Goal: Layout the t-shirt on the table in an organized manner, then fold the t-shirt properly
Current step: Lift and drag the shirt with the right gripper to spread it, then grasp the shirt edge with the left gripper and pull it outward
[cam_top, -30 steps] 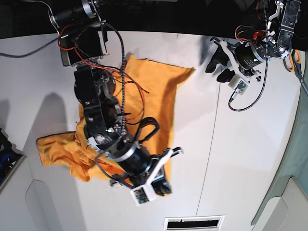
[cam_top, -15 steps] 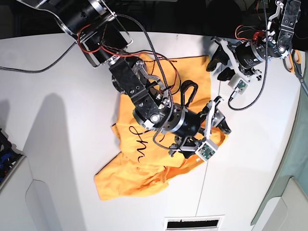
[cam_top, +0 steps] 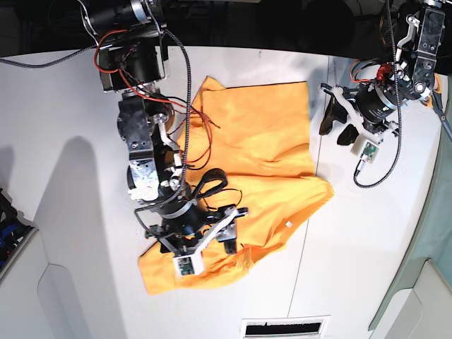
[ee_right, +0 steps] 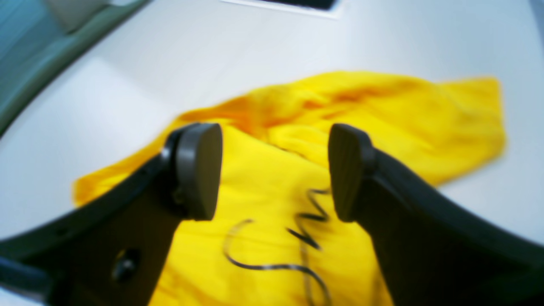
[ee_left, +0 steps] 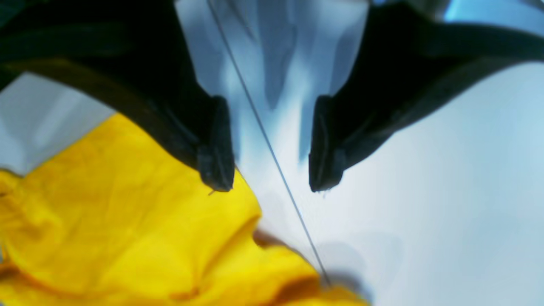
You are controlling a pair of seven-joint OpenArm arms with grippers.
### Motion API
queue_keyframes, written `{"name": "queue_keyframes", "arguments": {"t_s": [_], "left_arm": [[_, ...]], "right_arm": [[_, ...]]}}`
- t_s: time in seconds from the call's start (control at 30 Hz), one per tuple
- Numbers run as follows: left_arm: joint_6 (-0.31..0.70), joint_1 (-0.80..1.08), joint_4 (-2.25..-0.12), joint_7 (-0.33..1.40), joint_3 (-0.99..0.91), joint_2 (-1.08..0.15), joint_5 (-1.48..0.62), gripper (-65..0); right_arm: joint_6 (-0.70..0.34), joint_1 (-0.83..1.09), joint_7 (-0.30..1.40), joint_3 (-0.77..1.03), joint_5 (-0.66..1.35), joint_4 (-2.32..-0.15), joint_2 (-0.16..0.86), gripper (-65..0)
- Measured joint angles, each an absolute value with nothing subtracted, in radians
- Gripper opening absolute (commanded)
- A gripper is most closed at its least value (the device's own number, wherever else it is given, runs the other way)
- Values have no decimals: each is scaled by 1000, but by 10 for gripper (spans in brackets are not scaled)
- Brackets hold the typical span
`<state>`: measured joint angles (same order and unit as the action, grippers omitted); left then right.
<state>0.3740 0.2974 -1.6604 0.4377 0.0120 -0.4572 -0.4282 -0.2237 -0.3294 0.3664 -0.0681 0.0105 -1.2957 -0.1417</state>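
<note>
The vent slot (cam_top: pixel 285 328) lay at the near edge of the desk (cam_top: pixel 63 106). Just beyond it, the t-shirt (cam_top: pixel 254 152) lay spread over the middle of the white desk, its lower part rumpled and one corner pointing toward the dark seam line (cam_top: pixel 311 212).

The right hand (cam_top: pixel 212 244) hovered over the lower part of the t-shirt, released, with its fingers (ee_right: pixel 199 170) spread and nothing between them. In the right wrist view, the black line markings (ee_right: pixel 297 238) showed on the fabric below the gap.

The right arm and its red and black cables (cam_top: pixel 191 134) covered part of the t-shirt's left side.

The left hand (cam_top: pixel 337 123) stood farther back, beside the t-shirt's right edge, released and empty. A grey-green cloth (cam_top: pixel 434 233) hung at the far right.
</note>
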Motion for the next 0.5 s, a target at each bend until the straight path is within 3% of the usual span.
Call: {"name": "queue_keyframes", "arguments": {"t_s": [0.13,0.3,0.5], "left_arm": [[374,226,-1660,439,12,-457,-447,-224],[349,148,-1625,438,14,-455,-449,-224],[325,3,-1398,435,12,-455,-491,-224]], "right_arm": [[-241,-327,400,57,38,-1296,-124,-264],[-239,-284,405,138,44,-1295,-81,-265],[-240,-221,381,140,46,-1247,-53,-266]]}}
